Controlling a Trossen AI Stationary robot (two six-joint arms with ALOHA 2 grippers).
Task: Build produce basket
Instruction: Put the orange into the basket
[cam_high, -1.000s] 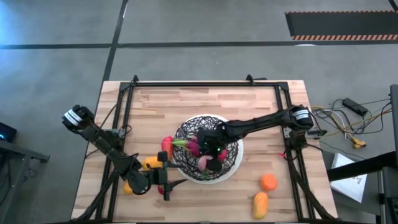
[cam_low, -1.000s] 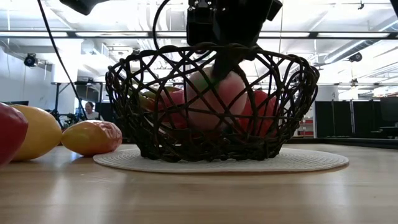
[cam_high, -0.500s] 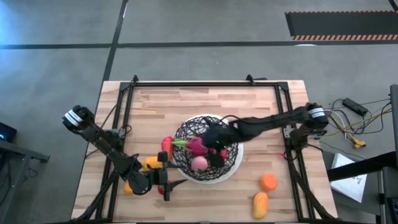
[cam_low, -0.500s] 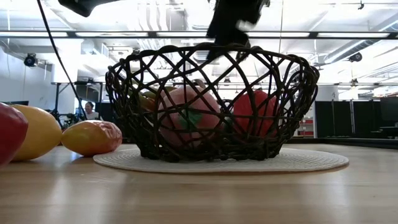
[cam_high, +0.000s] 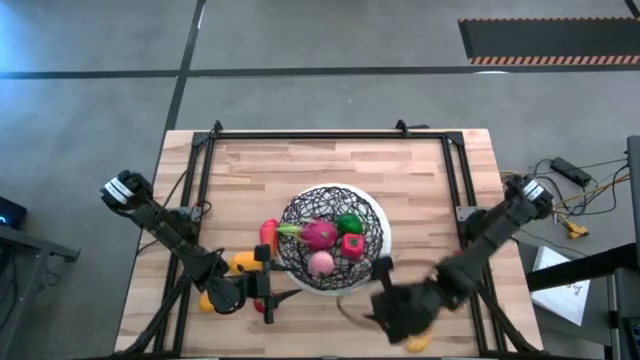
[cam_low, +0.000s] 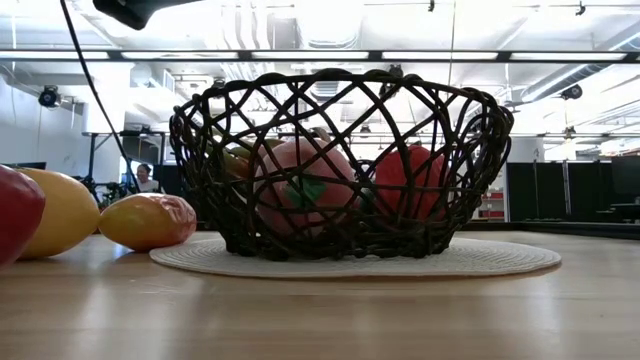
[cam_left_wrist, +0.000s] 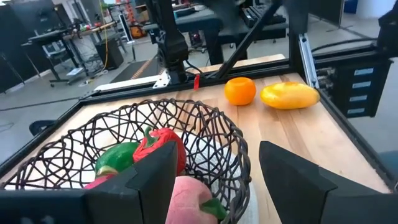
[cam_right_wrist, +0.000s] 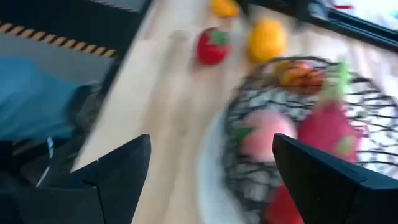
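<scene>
The wire basket (cam_high: 333, 238) sits on a pale round mat (cam_low: 500, 260) near the middle of the wooden tabletop (cam_high: 330, 170). Inside it, the high view shows a pink dragon fruit (cam_high: 319, 233) with a green tip, a green piece (cam_high: 348, 223), a red piece (cam_high: 352, 247) and a peach-pink piece (cam_high: 320, 263) at the near side of the bowl. In the low view the peach-pink piece and a red one show through the criss-crossing black wire.

The right gripper (cam_high: 400, 310) is raised over the near right part of the tabletop, outside the basket and well apart from its rim (it is smeared in the high view). Its fingers (cam_right_wrist: 118, 174) stand wide apart in the right wrist view, with nothing between them. An orange fruit (cam_left_wrist: 240, 91) and a yellow-orange piece (cam_left_wrist: 289, 96) lie on the tabletop on that side of the basket, seen clearly from the left wrist; in the high view the right arm covers most of them.

The left gripper (cam_high: 262, 290) rests near the left front of the basket, just beside the mat. Its fingers (cam_left_wrist: 292, 174) are partly open and hold nothing, with the basket's near rim and the peach-pink piece showing between them. Around the left gripper lie a red piece (cam_high: 266, 233), a yellow-orange piece (cam_high: 240, 263) and another yellow one (cam_high: 207, 300), all on the tabletop left of the basket. In the low view three of these sit at the left edge, beside the mat.
</scene>
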